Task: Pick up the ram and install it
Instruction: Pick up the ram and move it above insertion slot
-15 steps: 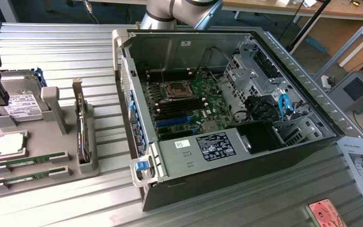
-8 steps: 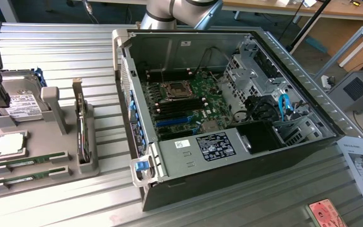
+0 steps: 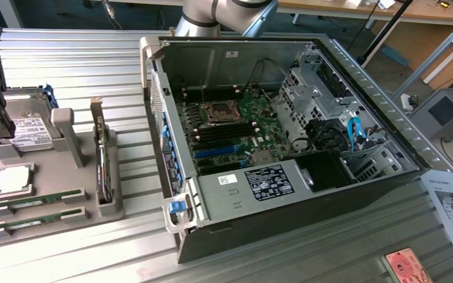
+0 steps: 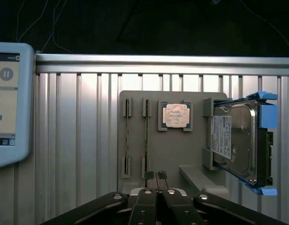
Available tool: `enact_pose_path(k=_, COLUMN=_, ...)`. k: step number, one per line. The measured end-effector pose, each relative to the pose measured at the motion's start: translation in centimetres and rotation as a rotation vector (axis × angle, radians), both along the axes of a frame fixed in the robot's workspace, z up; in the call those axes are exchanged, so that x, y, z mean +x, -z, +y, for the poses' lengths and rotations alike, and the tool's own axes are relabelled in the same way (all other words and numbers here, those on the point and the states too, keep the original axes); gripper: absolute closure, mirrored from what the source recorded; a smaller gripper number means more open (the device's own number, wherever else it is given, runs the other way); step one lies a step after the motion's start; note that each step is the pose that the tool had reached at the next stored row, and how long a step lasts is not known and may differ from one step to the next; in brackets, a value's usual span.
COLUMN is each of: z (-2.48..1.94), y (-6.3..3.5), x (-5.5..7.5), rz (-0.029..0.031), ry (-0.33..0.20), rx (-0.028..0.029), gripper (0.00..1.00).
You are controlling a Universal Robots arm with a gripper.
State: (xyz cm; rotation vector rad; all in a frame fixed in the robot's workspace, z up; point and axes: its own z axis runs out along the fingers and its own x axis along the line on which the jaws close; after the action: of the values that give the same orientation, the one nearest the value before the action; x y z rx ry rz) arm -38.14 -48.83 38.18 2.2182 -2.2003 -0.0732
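The hand is shut, fingertips pressed together with nothing between them, and it hangs above the grey tray at one end of its slots. By my judgement the step in hand is the approach to the ram. To do it well, the jaws should part just enough to straddle the thin board, square up with its long edge, and descend straight so the pads meet its flat faces rather than the tray's slot posts. The ram stands on edge in the tray slot next to the processor, its near end just beside the fingertips. A second stick fills the tray's outer slot, and the hard drive leans at the tray's opposite side
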Motion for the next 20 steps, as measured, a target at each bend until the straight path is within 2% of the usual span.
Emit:
enact_pose_path(k=11, z=0.00, y=0.01, x=0.01, rz=-0.0002, ry=0.000, rx=0.0001, gripper=0.89)
enact_pose_path(k=13, z=0.00, y=0.01, x=0.01, rz=-0.0001, ry=0.000, rx=0.0001, gripper=0.89)
enact_pose_path(k=14, z=0.00, y=0.01, x=0.01, rz=-0.0002, ry=0.000, rx=0.0002, gripper=0.83)
enact_pose_path(k=20, z=-0.01, y=0.01, x=0.01, rz=-0.0001, ry=0.000, rx=0.0001, gripper=0.83)
